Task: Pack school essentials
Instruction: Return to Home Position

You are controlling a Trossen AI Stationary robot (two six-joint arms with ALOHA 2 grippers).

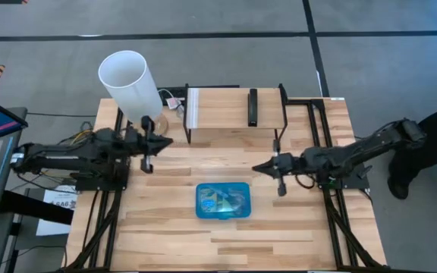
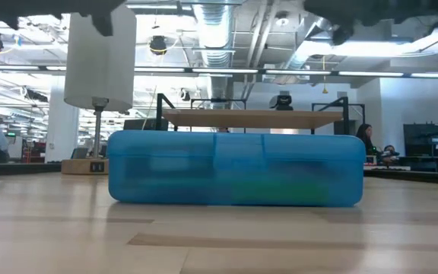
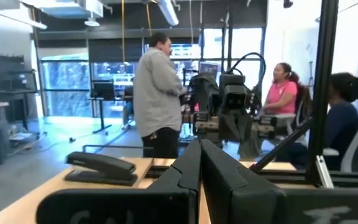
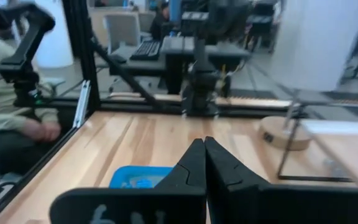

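Note:
The translucent blue plastic case (image 1: 224,201) lies closed on the table's middle, flat on its underside. Blurred stationery shows through its lid, and through its side in the low view (image 2: 236,178). No loose stationery shows on the table. My left gripper (image 1: 162,142) is shut and empty, held above the table's left part. My right gripper (image 1: 257,167) is shut and empty, above the table right of the case. In the wrist views both pairs of fingers meet at their tips, the left pair (image 3: 199,144) and the right pair (image 4: 204,142).
A wooden shelf on a black frame (image 1: 234,114) stands at the far edge, with a black bar-shaped device (image 1: 253,106) on it. A white cylinder on a stand (image 1: 131,83) stands at the far left. People are in the room beyond the table.

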